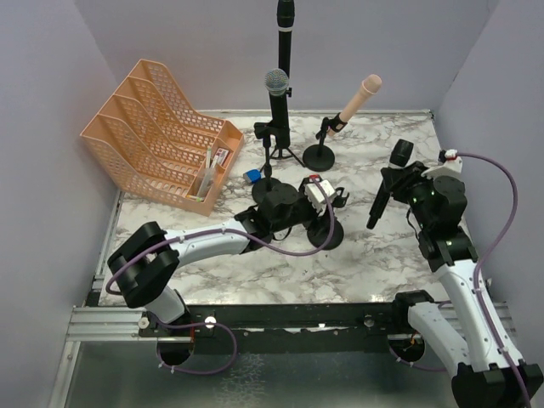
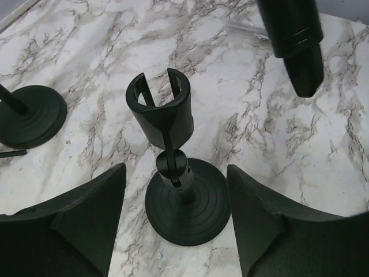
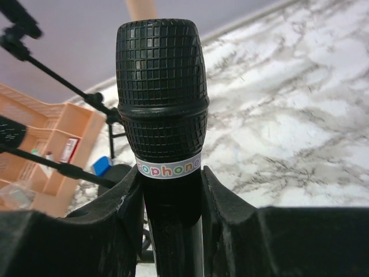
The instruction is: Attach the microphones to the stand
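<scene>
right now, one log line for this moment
left gripper: open astride empty stand | right gripper: shut on black microphone | status: not yet mounted

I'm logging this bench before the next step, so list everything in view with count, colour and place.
tall microphone: one, black, upright, rear centre
silver-headed microphone: one, black body, just in front of it
pink microphone: one, pale pink, tilted, rear right
held microphone: one, black, in the right jaws
occupied stands: three, black, rear, one per mounted microphone
empty stand: one, black, between the left jaws
file organiser: one, orange, rear left
small block: one, blue, beside the organiser
table: one, white marble
left gripper: one, black, open around the empty stand
right gripper: one, black, shut on the held microphone
</scene>
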You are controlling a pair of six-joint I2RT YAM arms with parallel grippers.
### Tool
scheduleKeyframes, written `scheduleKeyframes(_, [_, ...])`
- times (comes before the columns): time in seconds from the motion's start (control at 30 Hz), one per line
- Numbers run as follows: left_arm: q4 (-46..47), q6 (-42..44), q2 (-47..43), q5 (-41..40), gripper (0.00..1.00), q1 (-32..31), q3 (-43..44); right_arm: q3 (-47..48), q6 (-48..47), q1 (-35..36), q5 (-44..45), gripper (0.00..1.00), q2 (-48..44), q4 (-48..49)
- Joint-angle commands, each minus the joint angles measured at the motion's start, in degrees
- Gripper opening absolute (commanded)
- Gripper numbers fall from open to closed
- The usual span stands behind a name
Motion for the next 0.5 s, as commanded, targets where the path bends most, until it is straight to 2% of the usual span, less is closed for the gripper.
scheduleKeyframes(0.0, [1.4,-1.07,2.59,-0.4,0.69,-0.2,2.99,-0.73,-2.25,-0.28,-3.72,0.01,-4.5,4.62])
scheduleKeyframes(0.2, [1.41,-1.46,5.17,-0.89,0.61,-0.2,4.62,0.72,-2.26,-0.23,-4.17,0.01,-5.62,3.39])
scheduleKeyframes(0.4, [1.43,-2.8,6.67,0.18,0.4,-0.2,5.63,-0.65,-2.41,-0.21,-8.11,0.01,-7.86,8.12])
scheduleKeyframes(0.47, [1.34,-2.65,6.51,0.1,0.28,-0.12,5.52,-1.87,-2.5,-0.2,-10.16,0.01,-8.73,12.15])
